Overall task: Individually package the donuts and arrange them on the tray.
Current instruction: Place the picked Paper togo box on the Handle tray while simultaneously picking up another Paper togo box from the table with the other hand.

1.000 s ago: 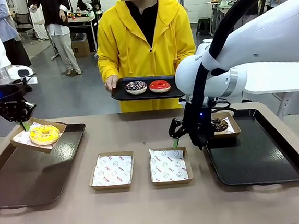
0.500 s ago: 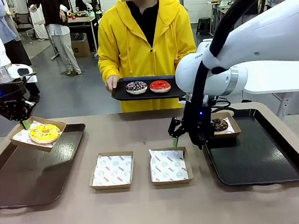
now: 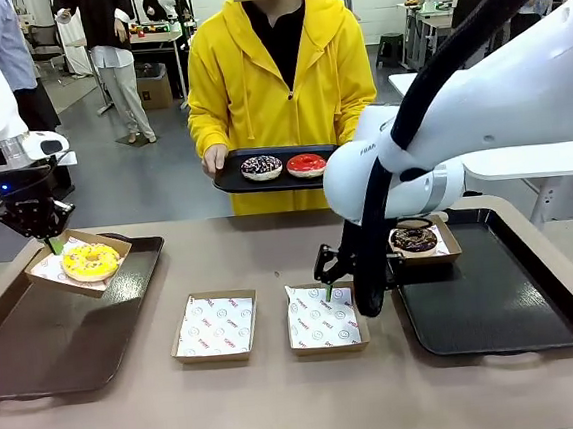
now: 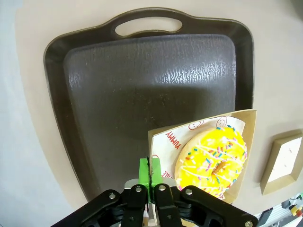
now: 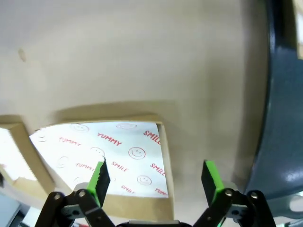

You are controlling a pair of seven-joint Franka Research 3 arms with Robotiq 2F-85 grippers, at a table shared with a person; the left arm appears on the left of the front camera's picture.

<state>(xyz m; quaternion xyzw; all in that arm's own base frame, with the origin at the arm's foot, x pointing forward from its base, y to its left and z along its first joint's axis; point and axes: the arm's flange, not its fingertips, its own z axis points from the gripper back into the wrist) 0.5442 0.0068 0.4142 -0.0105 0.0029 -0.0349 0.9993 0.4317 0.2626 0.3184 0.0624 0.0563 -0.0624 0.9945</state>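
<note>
My right gripper [image 5: 156,176], spread wide, has left the chocolate donut [image 3: 415,239] on the right tray [image 3: 505,306] and swung over an empty box [image 3: 323,320] for the next one, while my left gripper [image 4: 150,176], pinching the carton [image 4: 249,122] under the yellow donut [image 3: 90,261], sinks toward the left tray [image 3: 47,346].

Four donuts [image 3: 90,262] [image 3: 260,167] [image 3: 306,164] [image 3: 415,239], four boxes [image 3: 215,326] [image 3: 323,324] [image 3: 42,266] [image 3: 449,246], seemingly three trays [image 3: 47,346] [image 3: 505,306] [image 3: 228,182].

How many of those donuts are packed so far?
One boxed chocolate donut sits on the right tray. The left hand grips a box holding the yellow donut over the left tray. The open right hand hovers by an empty box; two donuts sit on the person's tray.
</note>
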